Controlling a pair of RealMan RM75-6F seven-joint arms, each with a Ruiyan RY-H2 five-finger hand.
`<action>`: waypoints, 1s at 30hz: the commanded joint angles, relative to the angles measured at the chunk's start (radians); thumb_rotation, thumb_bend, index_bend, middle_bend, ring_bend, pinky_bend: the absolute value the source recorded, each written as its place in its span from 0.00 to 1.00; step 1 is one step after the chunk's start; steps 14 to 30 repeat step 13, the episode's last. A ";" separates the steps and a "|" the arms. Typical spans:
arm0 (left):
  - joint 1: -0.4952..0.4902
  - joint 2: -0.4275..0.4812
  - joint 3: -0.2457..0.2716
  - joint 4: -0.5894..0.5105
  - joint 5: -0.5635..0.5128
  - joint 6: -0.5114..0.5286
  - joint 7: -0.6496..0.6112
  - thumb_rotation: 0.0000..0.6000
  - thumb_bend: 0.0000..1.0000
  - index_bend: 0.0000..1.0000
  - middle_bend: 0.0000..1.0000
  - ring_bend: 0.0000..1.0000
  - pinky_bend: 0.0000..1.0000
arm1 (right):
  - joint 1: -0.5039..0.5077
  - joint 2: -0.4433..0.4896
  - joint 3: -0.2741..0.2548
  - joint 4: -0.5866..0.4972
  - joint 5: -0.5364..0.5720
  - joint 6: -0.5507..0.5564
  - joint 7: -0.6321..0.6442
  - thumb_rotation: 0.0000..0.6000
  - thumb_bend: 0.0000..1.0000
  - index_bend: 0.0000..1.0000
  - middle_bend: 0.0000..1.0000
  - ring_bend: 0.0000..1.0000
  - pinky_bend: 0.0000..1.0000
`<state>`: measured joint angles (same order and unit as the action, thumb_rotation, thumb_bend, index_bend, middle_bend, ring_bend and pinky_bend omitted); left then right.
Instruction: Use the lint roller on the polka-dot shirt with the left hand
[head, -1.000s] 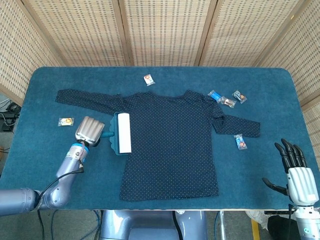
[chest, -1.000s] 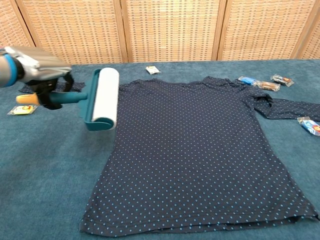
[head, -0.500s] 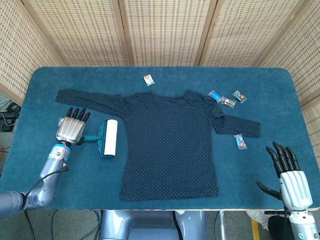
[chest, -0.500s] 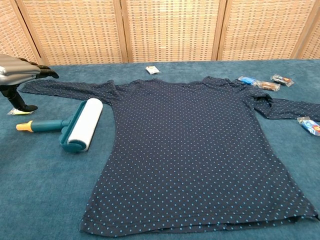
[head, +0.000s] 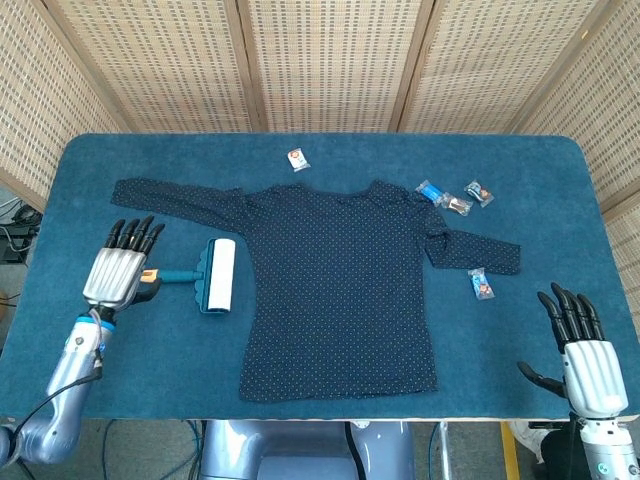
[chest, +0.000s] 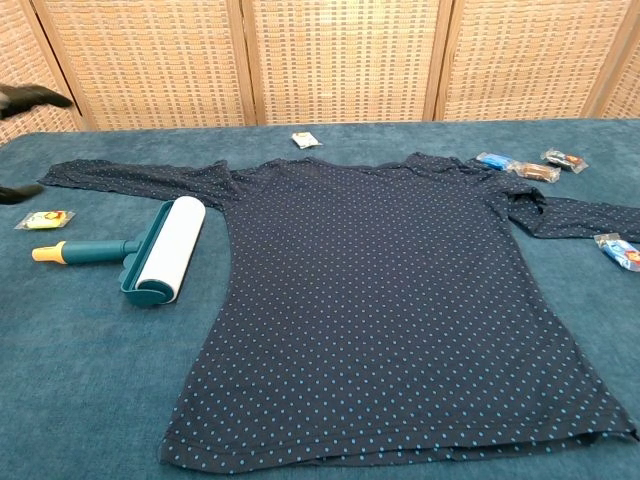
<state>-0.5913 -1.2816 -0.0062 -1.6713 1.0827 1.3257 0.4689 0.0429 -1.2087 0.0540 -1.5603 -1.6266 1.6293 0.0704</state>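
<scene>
While left hand hovers empty, fingers spread, cylindrical white lint roller lies beside soft polka-dot shirt.

the polka-dot shirt is dark navy, sprinkled all over with small light-blue dots. the lint roller has a teal frame and handle, a white roll and an orange tip at the handle's end. the table is covered in deep teal-blue cloth. behind it stands a screen of pale tan woven cane in light wooden frames. both the left hand and the right hand are silver with black fingers.
</scene>
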 joint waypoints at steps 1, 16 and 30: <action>0.158 -0.023 0.065 0.012 0.174 0.192 -0.140 1.00 0.35 0.00 0.00 0.00 0.00 | -0.001 0.003 0.007 -0.005 0.008 0.001 -0.006 1.00 0.12 0.01 0.00 0.00 0.00; 0.281 -0.015 0.108 0.031 0.284 0.262 -0.195 1.00 0.02 0.00 0.00 0.00 0.00 | -0.007 0.017 0.021 -0.016 0.050 -0.009 -0.018 1.00 0.12 0.00 0.00 0.00 0.00; 0.281 -0.015 0.108 0.031 0.284 0.262 -0.195 1.00 0.02 0.00 0.00 0.00 0.00 | -0.007 0.017 0.021 -0.016 0.050 -0.009 -0.018 1.00 0.12 0.00 0.00 0.00 0.00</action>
